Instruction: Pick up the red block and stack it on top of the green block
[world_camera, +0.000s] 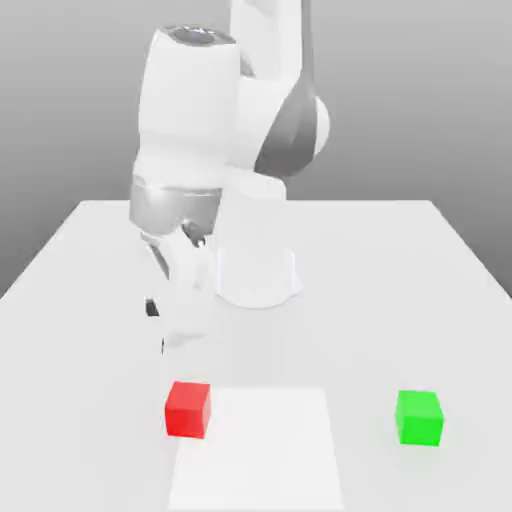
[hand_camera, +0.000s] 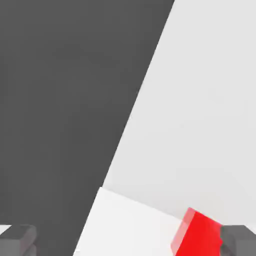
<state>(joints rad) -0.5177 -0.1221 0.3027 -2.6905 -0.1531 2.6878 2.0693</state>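
the gripper (world_camera: 172, 322) is seen spread wide with nothing between its fingers (hand_camera: 19, 239); in the hand view the two dark fingertips sit far apart at the frame's edges, and the red block (hand_camera: 199, 235) lies close to one of them rather than centred in the gap. the wide spread is judged to be kept so that the cube can be straddled once the hand is lined up over it. in the exterior view the hand is held above the table (world_camera: 400, 260), just behind the red block (world_camera: 188, 408) and clear of it, so no contact is made. the wrist is pointed downward and the arm is folded tightly over its base, the forearm drawn in close.

the red block is set on a paler square patch (world_camera: 270, 450) at its corner on the exterior view's left. the green block (world_camera: 419, 417) is placed well apart toward the exterior view's right, just beside that patch, and is left free on top to receive the stack. the pick is judged not yet begun.
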